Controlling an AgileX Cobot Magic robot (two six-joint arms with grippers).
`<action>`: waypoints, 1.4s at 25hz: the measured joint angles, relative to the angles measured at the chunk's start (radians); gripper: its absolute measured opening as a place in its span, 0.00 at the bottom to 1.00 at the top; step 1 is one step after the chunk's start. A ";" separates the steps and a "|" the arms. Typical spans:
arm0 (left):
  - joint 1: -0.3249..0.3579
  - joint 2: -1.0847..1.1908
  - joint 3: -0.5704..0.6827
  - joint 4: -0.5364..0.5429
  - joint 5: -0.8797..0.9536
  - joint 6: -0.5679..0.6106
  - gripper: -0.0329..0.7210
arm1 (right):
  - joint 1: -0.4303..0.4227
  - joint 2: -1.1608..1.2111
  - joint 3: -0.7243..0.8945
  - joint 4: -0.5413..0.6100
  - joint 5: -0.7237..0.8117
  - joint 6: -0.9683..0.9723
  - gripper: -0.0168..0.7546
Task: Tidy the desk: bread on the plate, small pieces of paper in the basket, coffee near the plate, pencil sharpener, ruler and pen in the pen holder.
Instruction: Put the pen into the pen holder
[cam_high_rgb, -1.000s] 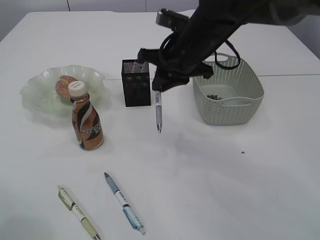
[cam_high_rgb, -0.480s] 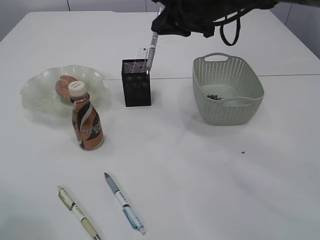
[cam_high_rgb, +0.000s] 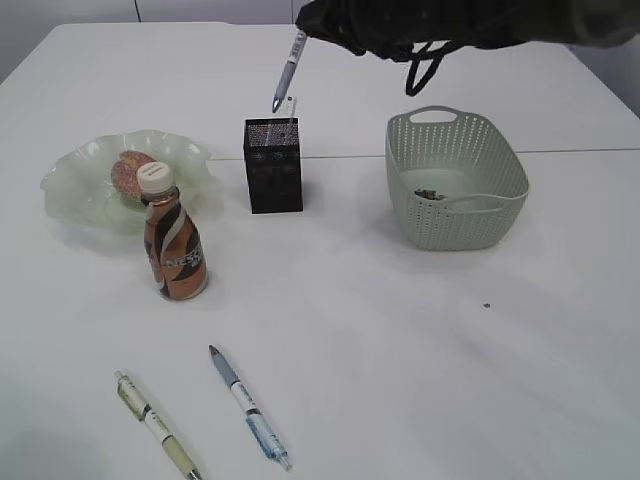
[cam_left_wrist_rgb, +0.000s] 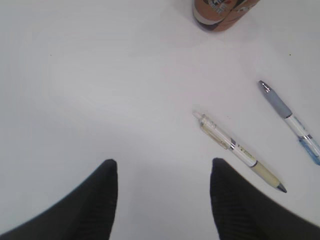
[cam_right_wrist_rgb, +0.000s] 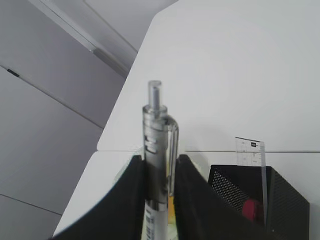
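Right gripper (cam_right_wrist_rgb: 159, 200) grasps 1 grey pen (cam_high_rgb: 289, 68); lower tip-first into black mesh pen holder (cam_high_rgb: 273, 165), clearing the clear ruler (cam_right_wrist_rgb: 254, 175).

Pen (cam_high_rgb: 288, 72) now higher, tilted above pen holder (cam_high_rgb: 273, 166).

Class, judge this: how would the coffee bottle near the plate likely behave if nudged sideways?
The coffee bottle stands tall on a narrow base, so it may tip. Its round body would probably roll once down. The glossy sleeve looks slippery.

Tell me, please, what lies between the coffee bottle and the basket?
In the exterior view, the black pen holder stands between the coffee bottle and the basket, slightly farther back; otherwise bare table.
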 joint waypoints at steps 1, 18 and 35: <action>0.000 0.000 0.000 0.000 0.000 0.000 0.62 | 0.000 0.012 0.000 0.051 -0.005 -0.058 0.17; 0.000 0.000 0.000 0.000 0.000 0.000 0.62 | 0.000 0.140 -0.036 0.429 -0.078 -0.503 0.17; 0.000 0.000 0.000 0.000 -0.004 0.000 0.62 | 0.000 0.258 -0.124 0.433 -0.078 -0.555 0.17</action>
